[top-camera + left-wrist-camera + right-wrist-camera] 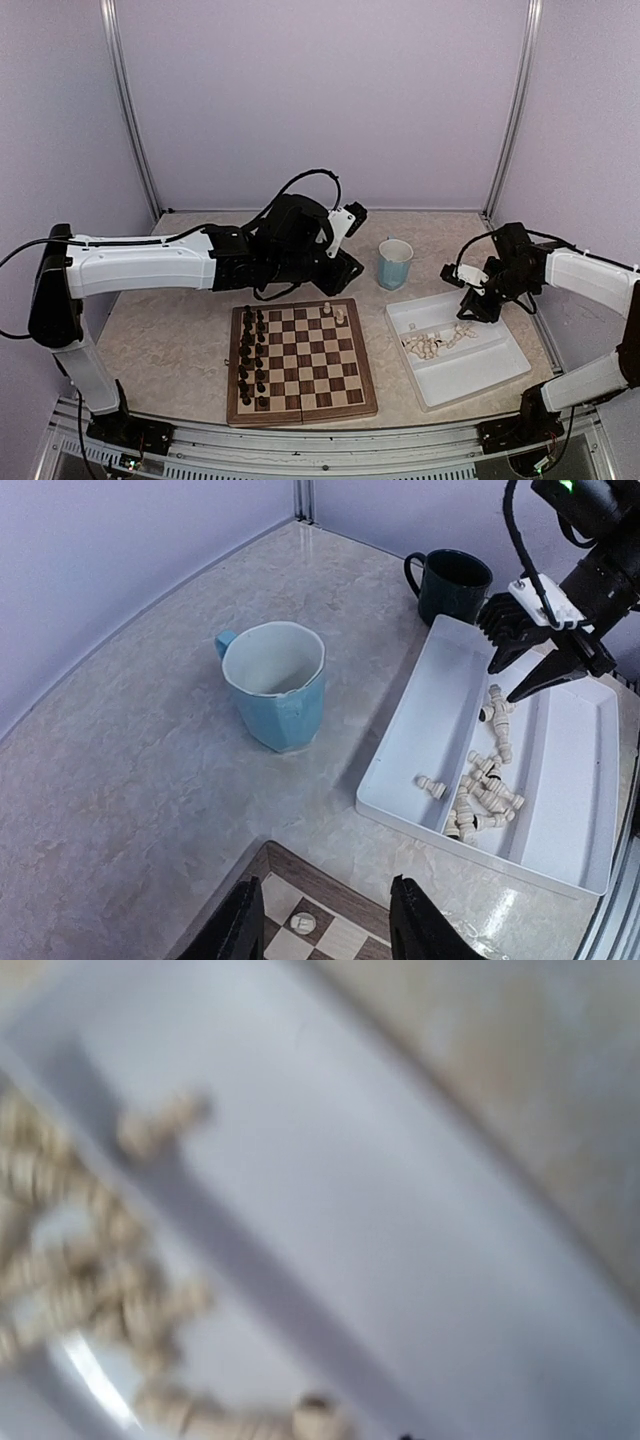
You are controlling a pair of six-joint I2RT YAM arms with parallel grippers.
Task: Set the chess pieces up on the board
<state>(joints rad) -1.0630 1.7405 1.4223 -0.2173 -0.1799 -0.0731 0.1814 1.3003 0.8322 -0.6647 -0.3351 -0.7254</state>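
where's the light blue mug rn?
Top view: the light blue mug stands right of centre, between the board's far-right corner and the white tray's far end.

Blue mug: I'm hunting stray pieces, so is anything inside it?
No, the left wrist view looks down into the blue mug and its pale inside is bare.

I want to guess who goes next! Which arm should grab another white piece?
Right, probably. The right pincer hangs over the white pieces in the tray, while the left pincer is over the board, away from them.
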